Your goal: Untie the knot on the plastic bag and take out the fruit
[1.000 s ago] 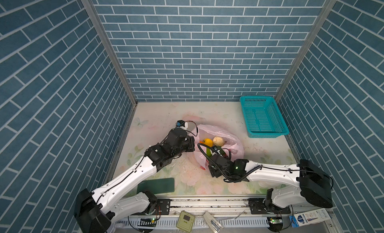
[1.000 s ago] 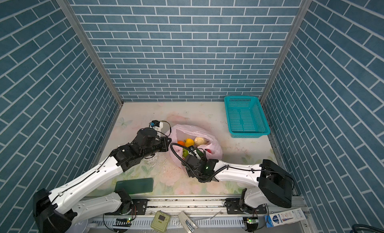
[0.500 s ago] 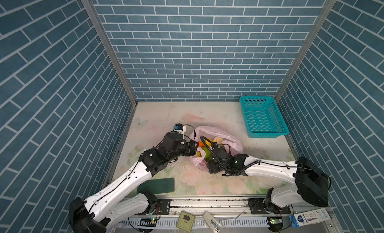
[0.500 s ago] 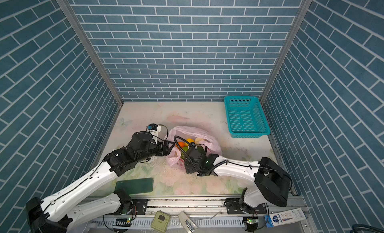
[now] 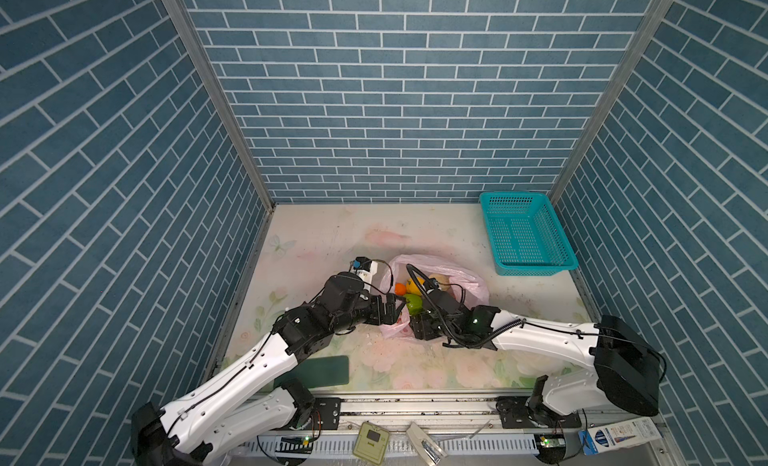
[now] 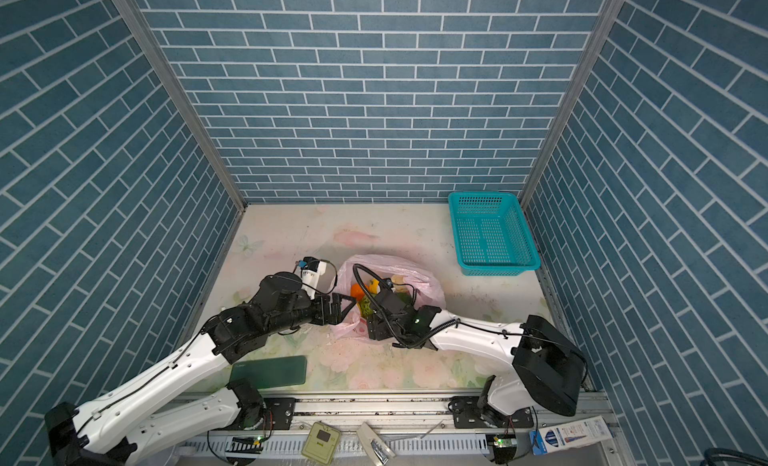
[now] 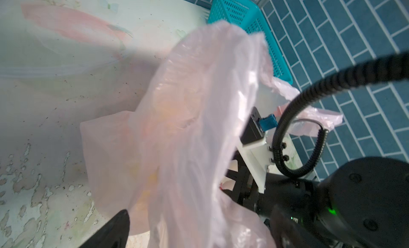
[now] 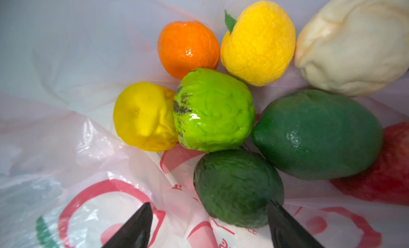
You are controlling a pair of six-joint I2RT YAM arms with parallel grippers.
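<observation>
- The right fingers (image 8: 137, 227) are spread wide and grip nothing. Their tips hover over red-printed plastic inside the bag, and a small dark green fruit (image 8: 238, 189) lies between and just beyond them.
- The left fingers (image 7: 117, 227) are also spread wide. A fold of the thin translucent pink plastic bag (image 7: 194, 103) hangs between them; whether it touches either finger cannot be told.
- The round toy fruits (image 8: 212, 109) lie bunched together inside the bag: two dark green, one light green, two yellow, one orange, one whitish, and one red at the edge of the right wrist view.
- In both top views the bag (image 5: 469, 285) sits on the middle of the pale flower-patterned bench (image 5: 332, 235) with its mouth open upward. The left arm meets it on its left side and the right arm on its near side.
- A teal perforated plastic basket (image 5: 525, 235) stands at the far right corner of the bench, apart from the bag.
- A flat dark green rectangle (image 5: 322, 370) lies at the bench's near left edge.
</observation>
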